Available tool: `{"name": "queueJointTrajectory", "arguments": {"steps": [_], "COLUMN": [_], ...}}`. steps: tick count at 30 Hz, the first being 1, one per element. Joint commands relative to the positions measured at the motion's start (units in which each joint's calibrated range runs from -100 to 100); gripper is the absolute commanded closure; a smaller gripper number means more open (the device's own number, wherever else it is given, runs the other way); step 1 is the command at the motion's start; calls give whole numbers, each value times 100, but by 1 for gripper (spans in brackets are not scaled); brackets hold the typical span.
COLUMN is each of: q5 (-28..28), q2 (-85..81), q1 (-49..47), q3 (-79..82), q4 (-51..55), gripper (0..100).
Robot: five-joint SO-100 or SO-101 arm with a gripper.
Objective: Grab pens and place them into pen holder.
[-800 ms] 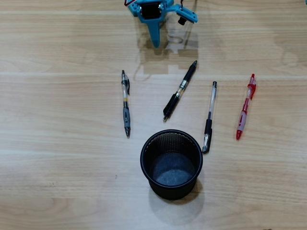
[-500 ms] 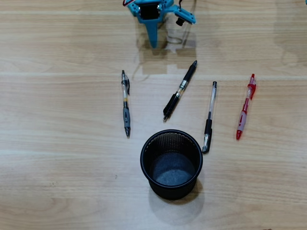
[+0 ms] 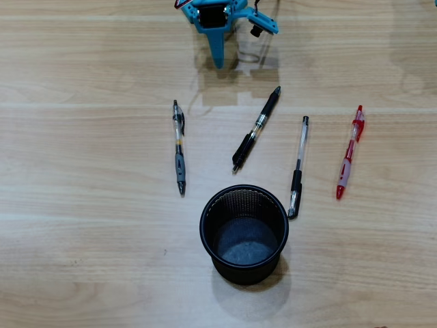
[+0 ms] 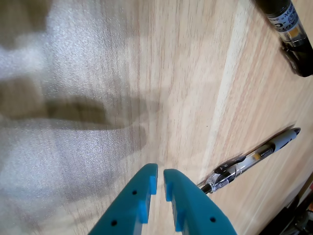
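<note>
Nothing has gone into the pen holder (image 3: pixel 244 234) yet: seen from above, the black mesh cup stands empty at the near middle of the counter (image 3: pixel 82 260), its floor bare. All four pens lie flat on the wood in a loose row just beyond it. The grey-and-clear pen (image 3: pixel 179 147) lies to the left, the black pen (image 3: pixel 256 129) slants above the cup, the clear-and-black pen (image 3: pixel 298 167) ends just beside the cup's right rim, and the red-and-white pen (image 3: pixel 349 152) lies furthest right, well apart from the cup.

The tool (image 4: pixel 160 183) hangs at the far edge of the overhead view, short of every pen. In the wrist view its two blue fingers are nearly together, with only a thin slit between the tips, and they grip nothing (bare wood shows beneath them). So the whole job is left: four grasps and four drops, by my judgement.
</note>
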Motion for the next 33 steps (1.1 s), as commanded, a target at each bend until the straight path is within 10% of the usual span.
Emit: {"name": "queueJointTrajectory", "arguments": {"steps": [1,33], "q5": [21,6], "q2": [-19,-19], "q1": [58,130], "q3": [-99,-81], "q4": [-46,-55], "gripper": [98,98]}}
